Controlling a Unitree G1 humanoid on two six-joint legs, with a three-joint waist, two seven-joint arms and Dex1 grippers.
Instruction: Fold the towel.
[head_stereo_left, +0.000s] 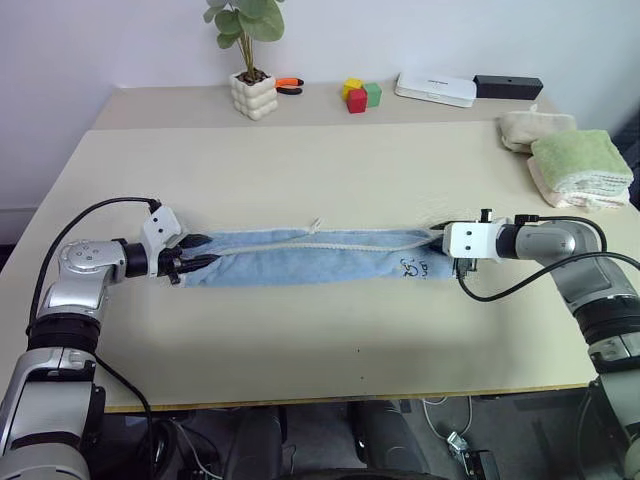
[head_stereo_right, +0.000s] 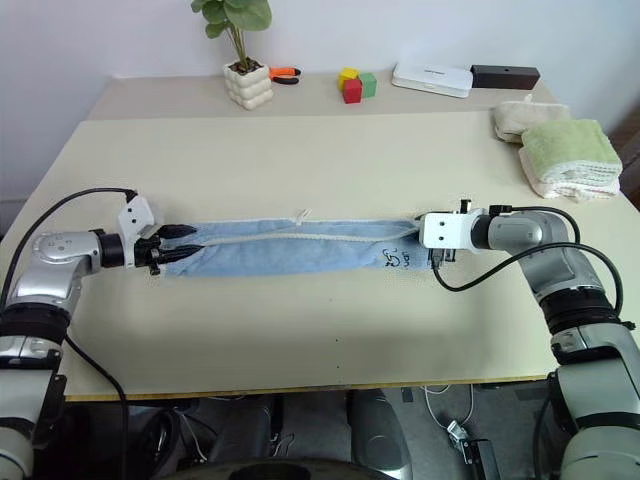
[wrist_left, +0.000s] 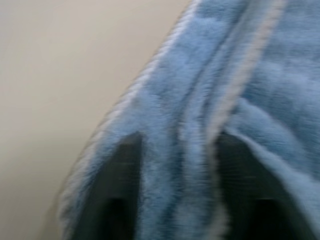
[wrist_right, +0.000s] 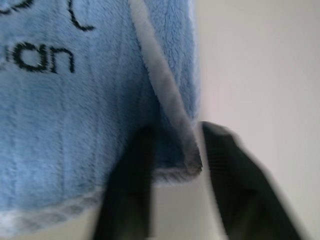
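Blue terry towel (head_stereo_left: 310, 256) lies mid-table, already folded lengthwise into a narrow band; the crosswise fold remains. Its long axis runs left to right, printed mark toward the right end. Left gripper (head_stereo_left: 197, 253) and right gripper (head_stereo_right: 420, 243) sit at opposite ends, fingers apparently parted, cloth between them.

Beige table (head_stereo_left: 300, 350), second table (head_stereo_left: 180, 100) behind, plain white wall (head_stereo_left: 450, 30)
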